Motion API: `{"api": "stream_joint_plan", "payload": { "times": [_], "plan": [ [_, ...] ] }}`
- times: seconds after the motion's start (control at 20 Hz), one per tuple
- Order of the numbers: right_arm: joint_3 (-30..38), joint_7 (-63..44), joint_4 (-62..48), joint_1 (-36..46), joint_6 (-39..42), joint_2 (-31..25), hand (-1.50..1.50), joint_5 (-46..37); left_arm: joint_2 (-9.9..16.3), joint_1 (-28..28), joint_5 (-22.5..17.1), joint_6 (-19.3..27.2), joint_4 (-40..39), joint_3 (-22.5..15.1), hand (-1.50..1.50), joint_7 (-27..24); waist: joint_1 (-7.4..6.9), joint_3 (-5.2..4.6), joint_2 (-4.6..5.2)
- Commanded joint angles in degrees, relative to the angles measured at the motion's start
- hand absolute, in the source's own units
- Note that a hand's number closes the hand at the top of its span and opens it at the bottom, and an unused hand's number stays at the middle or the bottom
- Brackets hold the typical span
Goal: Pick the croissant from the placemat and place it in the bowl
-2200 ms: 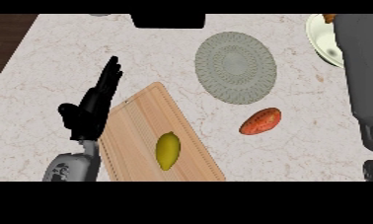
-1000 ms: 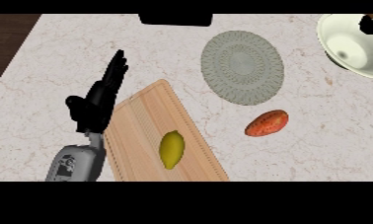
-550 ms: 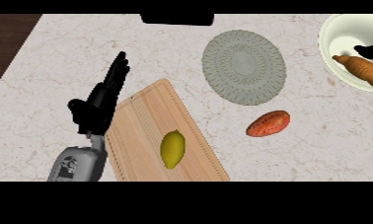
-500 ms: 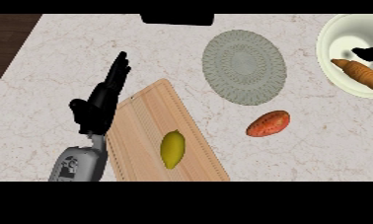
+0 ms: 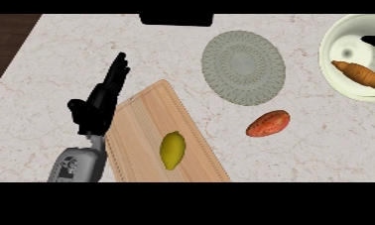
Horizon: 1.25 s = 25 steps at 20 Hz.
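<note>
We see a pale speckled stone counter (image 5: 66,70) from above. At the right edge of the frame sits a round white bowl (image 5: 333,45), cut off by the edge. A golden-brown croissant (image 5: 353,72) lies inside the bowl, with its far end running out of view. A small dark shape shows over the bowl near its upper right; it is a fingertip of our right robot hand.

The round grey woven placemat (image 5: 243,67) lies in the upper middle of the frame, well apart from the bowl. Nothing lies on it. Just below it, a little to the right, rests an orange-red sweet potato (image 5: 268,123) on the counter.

In the lower left of the frame lies a light wooden cutting board (image 5: 147,115), set at a slant. A yellow lemon (image 5: 173,150) sits on the board near its lower end.

Our left robot hand (image 5: 99,104) is black and shows at the left, just beside the board's left edge. Its fingers are straight and point up, holding nothing. Its grey forearm (image 5: 79,164) comes in from the lower edge. We can see only a black fingertip of our right robot hand, over the bowl at the right edge.

A black box shape (image 5: 176,19) sits at the top edge of the counter.
</note>
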<state>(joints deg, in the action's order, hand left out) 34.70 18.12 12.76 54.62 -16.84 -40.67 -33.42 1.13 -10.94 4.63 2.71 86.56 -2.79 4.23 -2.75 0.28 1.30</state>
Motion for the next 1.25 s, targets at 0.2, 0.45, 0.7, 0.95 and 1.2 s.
{"api": "stream_joint_plan", "payload": {
  "times": [0.2, 0.45, 0.7, 0.95, 1.2],
  "plan": [
    [7.0, 1.6, -0.6, 0.3, 4.1, -4.1, -1.5, 7.8, 1.0, 1.1, -1.1, -0.9, 0.9, 1.1, 0.0, 0.8, 0.58, -0.07, -0.29],
    [9.8, 4.2, -0.1, -3.6, 10.3, -4.0, -1.5, 12.7, 1.5, 2.2, -0.5, -0.1, 3.6, 1.4, 0.0, 2.0, 1.71, -0.16, -0.95],
    [10.2, 5.8, 0.0, -7.4, 16.0, -5.7, -1.5, 15.1, 0.2, -0.1, 1.0, 1.3, 1.5, 0.5, 0.0, 2.0, 1.91, -0.17, -0.89],
    [9.6, 6.9, 0.3, -9.9, 24.8, -9.0, -1.5, 16.3, 4.2, 0.0, -3.8, -2.9, -2.2, 5.9, 0.0, -1.0, 2.13, -0.21, -0.9],
    [8.2, 8.7, 2.0, -12.2, 23.2, -6.5, -1.5, 18.0, 0.3, 4.6, -0.4, -0.3, 3.4, 0.2, 0.0, 0.1, 1.64, -0.19, -0.98]
  ]
}}
